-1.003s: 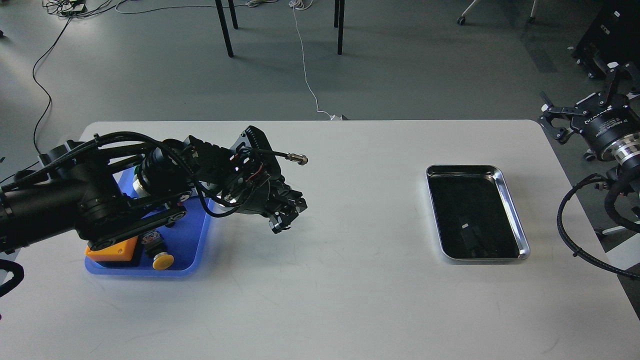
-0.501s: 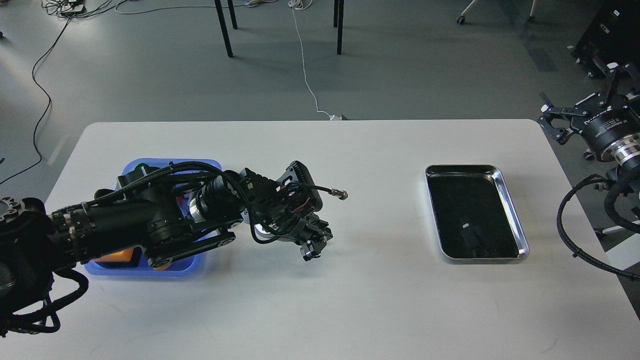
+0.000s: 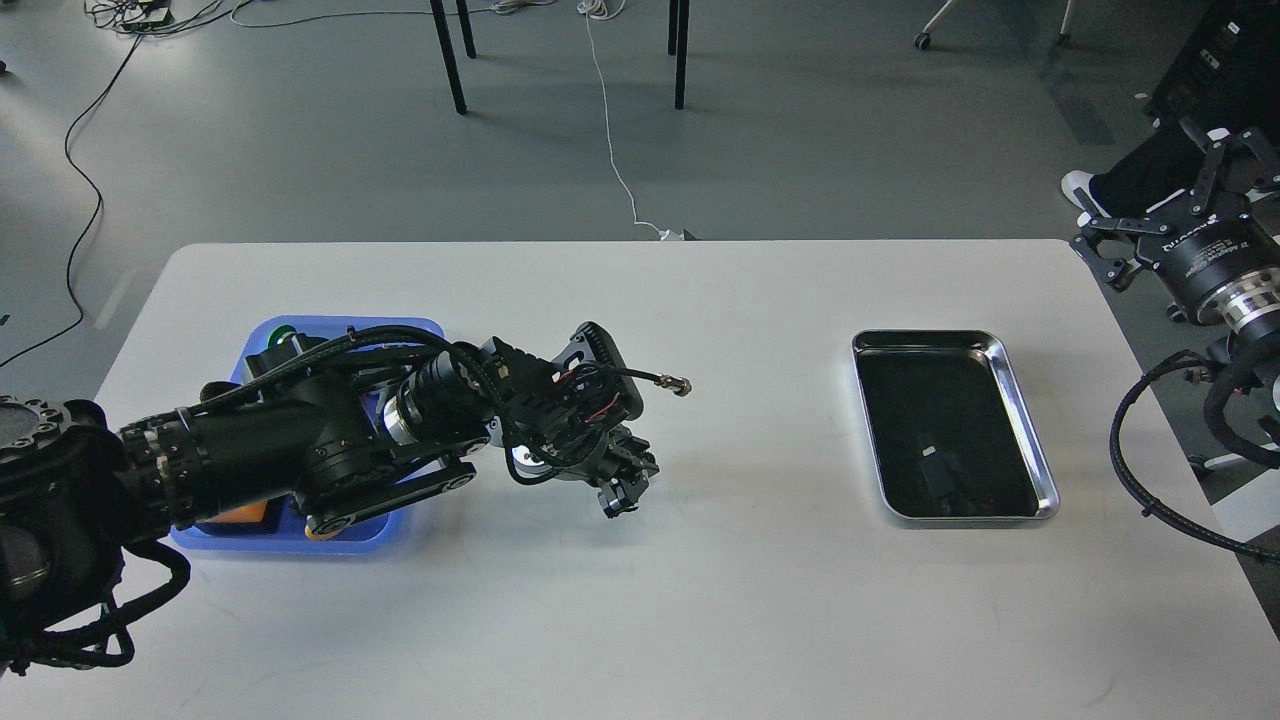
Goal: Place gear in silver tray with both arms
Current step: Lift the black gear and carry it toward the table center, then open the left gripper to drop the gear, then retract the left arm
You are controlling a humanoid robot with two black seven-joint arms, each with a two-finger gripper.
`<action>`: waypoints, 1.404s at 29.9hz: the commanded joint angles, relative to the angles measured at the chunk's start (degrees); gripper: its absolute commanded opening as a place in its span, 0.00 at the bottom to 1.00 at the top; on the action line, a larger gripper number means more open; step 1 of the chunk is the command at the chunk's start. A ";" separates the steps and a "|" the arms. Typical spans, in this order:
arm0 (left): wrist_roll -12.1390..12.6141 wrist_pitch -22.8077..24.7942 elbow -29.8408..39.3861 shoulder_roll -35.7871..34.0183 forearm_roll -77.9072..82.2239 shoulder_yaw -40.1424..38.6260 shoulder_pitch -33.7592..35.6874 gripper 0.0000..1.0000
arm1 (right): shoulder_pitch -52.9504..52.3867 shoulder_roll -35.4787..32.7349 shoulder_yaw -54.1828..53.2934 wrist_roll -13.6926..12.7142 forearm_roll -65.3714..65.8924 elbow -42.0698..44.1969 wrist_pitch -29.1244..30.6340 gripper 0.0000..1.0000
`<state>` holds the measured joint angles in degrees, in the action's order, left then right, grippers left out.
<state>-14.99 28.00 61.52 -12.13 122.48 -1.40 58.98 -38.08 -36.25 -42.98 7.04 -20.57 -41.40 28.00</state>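
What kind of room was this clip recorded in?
Probably a robotics lab or workshop: a plain white table, cables trailing over a grey floor, and caster-wheeled furniture at the far edge.

1. This looks like a robotics lab or test room.
2. A plain white worktop (image 3: 640, 560) stands on a bare grey floor (image 3: 300, 150).
3. Loose cables (image 3: 612, 150) trail across that floor, with more bundled at the far edge.
4. Black table legs (image 3: 448, 55) and a castor of a wheeled chair (image 3: 921, 40) show behind.
5. A black equipment rack (image 3: 1215, 70) stands at the far right.
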 commanded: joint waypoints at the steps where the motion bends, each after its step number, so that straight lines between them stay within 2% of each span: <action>1: 0.05 0.00 0.09 0.00 -0.22 -0.18 0.09 0.39 | -0.06 -0.22 0.09 0.00 0.00 0.00 0.00 1.00; 8: -0.04 0.00 0.79 -0.88 -0.75 -1.23 0.44 0.52 | -0.24 -0.31 0.26 0.00 0.00 0.00 0.00 1.00; 10: -0.30 0.00 1.84 -1.75 -2.93 -3.68 0.70 0.55 | -0.50 -0.31 0.35 0.00 0.09 -0.17 0.00 1.00; 13: -0.13 0.00 2.55 -4.56 -10.65 -9.65 0.88 0.56 | -2.69 -1.27 0.44 0.00 3.32 -1.14 0.00 1.00; 17: -0.21 0.00 1.24 -7.46 -19.80 -11.86 1.75 0.56 | -7.87 -3.65 2.27 0.17 11.41 -2.55 0.00 1.00; 19: -0.30 0.00 1.15 -9.66 -25.24 -14.84 1.76 0.57 | -11.56 -4.09 5.87 0.26 12.92 -2.55 0.00 1.00; 23: -0.83 0.00 -0.34 -14.05 -39.12 -21.26 1.23 0.78 | -20.79 -4.97 17.81 0.26 13.01 -2.46 0.00 1.00; 27: -1.09 -0.32 -1.14 -21.25 -57.65 -22.41 1.14 0.87 | -30.45 -4.62 29.33 0.35 13.79 -2.55 0.00 1.00; 34: -1.97 0.00 2.03 -32.42 -82.73 -22.50 -1.31 0.89 | -47.41 -2.60 46.73 0.43 21.78 -5.79 0.00 1.00; 42: -5.40 0.00 1.85 -35.68 -86.18 -22.50 -5.45 0.91 | -59.56 11.80 64.14 0.79 36.89 -10.54 0.00 0.99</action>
<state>-19.30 28.00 63.50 -46.91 36.46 -23.90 54.74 -94.57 -30.29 16.00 7.80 11.08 -50.51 28.02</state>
